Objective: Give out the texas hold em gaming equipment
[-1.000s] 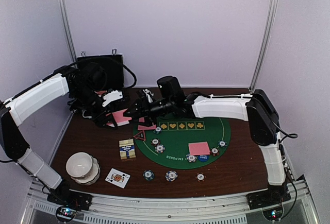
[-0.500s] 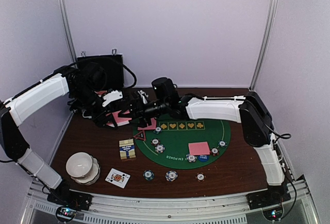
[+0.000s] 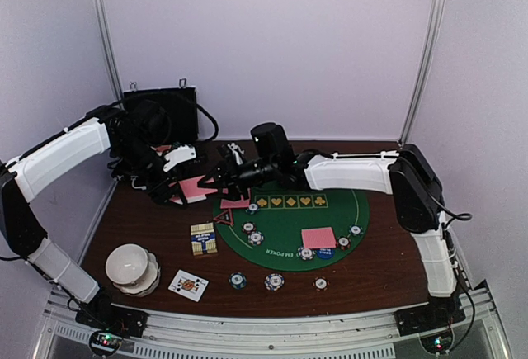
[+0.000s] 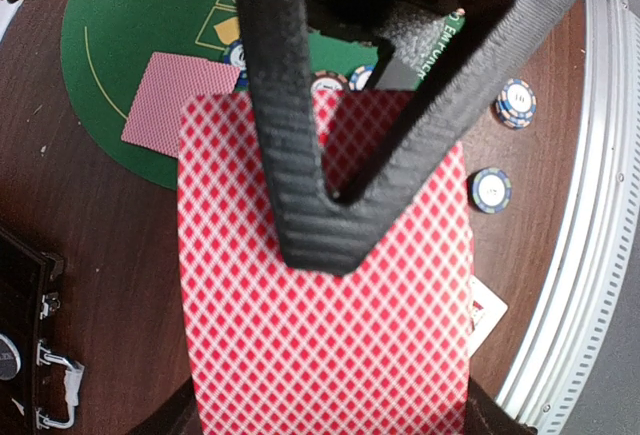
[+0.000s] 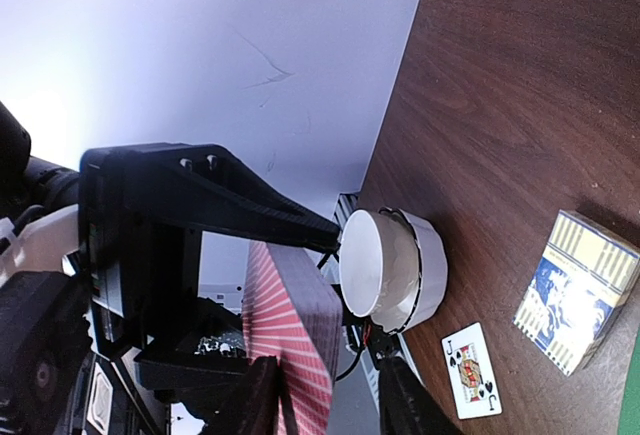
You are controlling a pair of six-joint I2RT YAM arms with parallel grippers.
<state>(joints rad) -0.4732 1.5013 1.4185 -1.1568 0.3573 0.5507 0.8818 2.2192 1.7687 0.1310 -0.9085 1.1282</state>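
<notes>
1. Nearest, striped plastic chips (image 3: 274, 281) and a face-up card (image 3: 188, 285) lie along the front of the wooden table (image 3: 388, 268), apparently dealt out
2. Midway, a green felt mat (image 3: 285, 229) carries two pink-backed cards (image 3: 318, 238), ringed by more chips
3. Farthest, the left gripper (image 3: 183, 186) clamps the glossy diamond-patterned deck (image 4: 320, 355) aloft, offering it; the right gripper (image 5: 325, 400), fingers apart either side of its edge, likely means to peel a card

Left pincer (image 5: 292, 300) clamps pink-backed cards (image 5: 300, 360), white bowl stack (image 5: 395, 267) nearer the table's front

L gripper (image 3: 183, 184) jaws clamped, R gripper (image 3: 216, 182) jaws parted, both arms stretched inward, tips close together.
</notes>
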